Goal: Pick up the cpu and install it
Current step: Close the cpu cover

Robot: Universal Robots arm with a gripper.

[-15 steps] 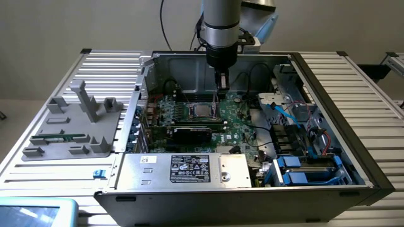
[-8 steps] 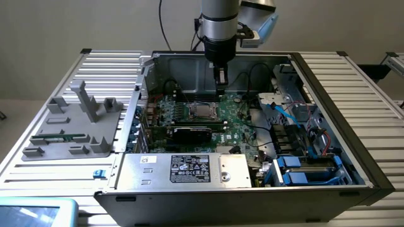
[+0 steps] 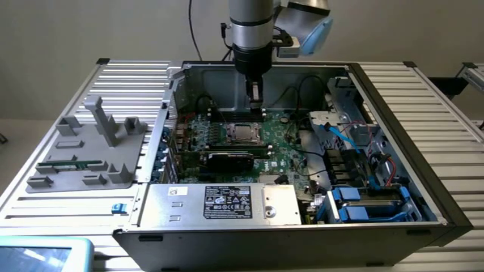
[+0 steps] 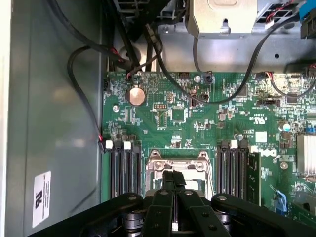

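The cpu (image 3: 242, 132), a silvery-grey square, lies in the metal-framed socket (image 3: 242, 126) on the green motherboard (image 3: 284, 148) inside the open computer case. My gripper (image 3: 255, 104) hangs just above the socket's far edge, fingers shut with nothing between them. In the wrist view the shut fingertips (image 4: 174, 176) point down at the socket frame (image 4: 157, 157), and they cover most of the chip. Black memory slots (image 4: 126, 168) flank the socket on both sides.
A grey fixture (image 3: 90, 150) on the exterior view's left holds a green memory stick (image 3: 72, 166). The case has a silver power supply (image 3: 226, 202) in front, blue drive bays (image 3: 363, 204), loose black cables (image 4: 84, 84) and a black expansion card (image 3: 230, 159).
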